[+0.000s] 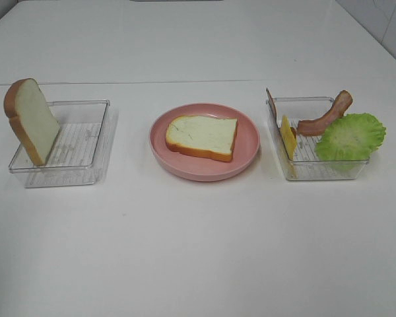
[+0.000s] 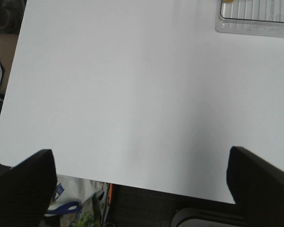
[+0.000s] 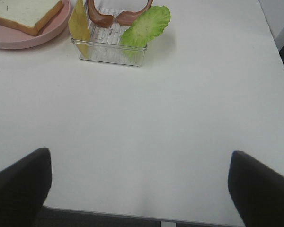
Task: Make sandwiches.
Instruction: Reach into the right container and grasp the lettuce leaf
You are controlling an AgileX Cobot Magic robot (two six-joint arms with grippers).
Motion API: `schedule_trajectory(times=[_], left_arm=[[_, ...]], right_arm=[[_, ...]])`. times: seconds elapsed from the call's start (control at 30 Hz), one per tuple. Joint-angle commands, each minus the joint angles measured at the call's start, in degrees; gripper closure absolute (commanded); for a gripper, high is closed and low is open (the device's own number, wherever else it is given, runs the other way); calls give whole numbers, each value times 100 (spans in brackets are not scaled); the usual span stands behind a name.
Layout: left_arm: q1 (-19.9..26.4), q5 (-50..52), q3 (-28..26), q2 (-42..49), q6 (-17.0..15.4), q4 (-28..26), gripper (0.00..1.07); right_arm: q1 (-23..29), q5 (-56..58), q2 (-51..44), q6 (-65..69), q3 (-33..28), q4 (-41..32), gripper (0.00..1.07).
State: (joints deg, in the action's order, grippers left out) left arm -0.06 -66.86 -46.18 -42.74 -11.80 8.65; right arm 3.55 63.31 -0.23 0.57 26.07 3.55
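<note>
Left pincer [image 2: 139, 158] spread, empty, above desk [image 1: 198, 257] edge. Right pincer [image 3: 139, 158] spread, empty. Well ahead of it: tray [image 1: 327, 170] holding lettuce [image 1: 351, 137], bacon [image 1: 327, 117], cheese [image 1: 288, 137]; flat bread [image 1: 202, 137] on plate [image 1: 185, 168]. Upright bread [image 1: 33, 119] in 2nd tray [image 1: 79, 148], far from both.

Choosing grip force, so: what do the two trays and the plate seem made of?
Left tray and right tray: likely clear rigid plastic, glossy; the table shows through the walls. Plate: smooth pink, faint sheen; plastic or glazed ceramic, can't tell.
</note>
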Motion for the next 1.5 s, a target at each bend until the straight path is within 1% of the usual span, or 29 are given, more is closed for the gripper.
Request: schedule_trajectory(times=[0.03, 0.07, 0.13, 0.17, 0.2, 0.23, 0.27, 0.3, 0.33, 0.37, 0.4, 0.43, 0.47, 0.53, 0.6, 0.7, 0.83, 1.17, 1.5], left_arm=[[11, 143, 309, 567, 40, -103, 16], [11, 166, 539, 1020, 86, -166, 17], [11, 178, 630, 1192, 126, -201, 17], [11, 178, 825, 1553, 309, -264, 17], [11, 183, 928, 1736, 418, -309, 17], [11, 183, 928, 1736, 418, -309, 17], [11, 183, 1117, 2051, 676, -458, 17], [11, 183, 1117, 2051, 676, -458, 17], [11, 218, 1215, 2212, 808, -567, 17], [11, 309, 1398, 2521, 1060, -779, 17], [11, 309, 1398, 2521, 1060, -779, 17], [11, 487, 1570, 2779, 1329, -1003, 17], [11, 527, 1667, 2905, 1450, -1077, 17], [11, 533, 1650, 3065, 1501, -1100, 17], [11, 533, 1650, 3123, 1501, -1100, 17], [11, 527, 1650, 3266, 1478, -1266, 17], [11, 527, 1650, 3432, 1478, -1266, 17], [11, 533, 1650, 4337, 1478, -1255, 17], [11, 533, 1650, 4406, 1478, -1255, 17]], right_arm=[[-29, -23, -195, -57, -11, -11, 9], [-29, -23, -195, -57, -11, -11, 9], [-29, -23, -195, -57, -11, -11, 9], [-29, -23, -195, -57, -11, -11, 9], [-29, -23, -195, -57, -11, -11, 9], [-29, -23, -195, -57, -11, -11, 9], [-29, -23, -195, -57, -11, -11, 9], [-29, -23, -195, -57, -11, -11, 9], [-29, -23, -195, -57, -11, -11, 9], [-29, -23, -195, -57, -11, -11, 9], [-29, -23, -195, -57, -11, -11, 9], [-29, -23, -195, -57, -11, -11, 9], [-29, -23, -195, -57, -11, -11, 9], [-29, -23, -189, -57, -11, -11, 9], [-29, -23, -189, -57, -11, -11, 9], [-29, -23, -189, -57, -11, -11, 9], [-29, -23, -189, -57, -11, -11, 9], [-29, -23, -189, -57, -11, -11, 9], [-29, -23, -183, -57, -11, -11, 9]])
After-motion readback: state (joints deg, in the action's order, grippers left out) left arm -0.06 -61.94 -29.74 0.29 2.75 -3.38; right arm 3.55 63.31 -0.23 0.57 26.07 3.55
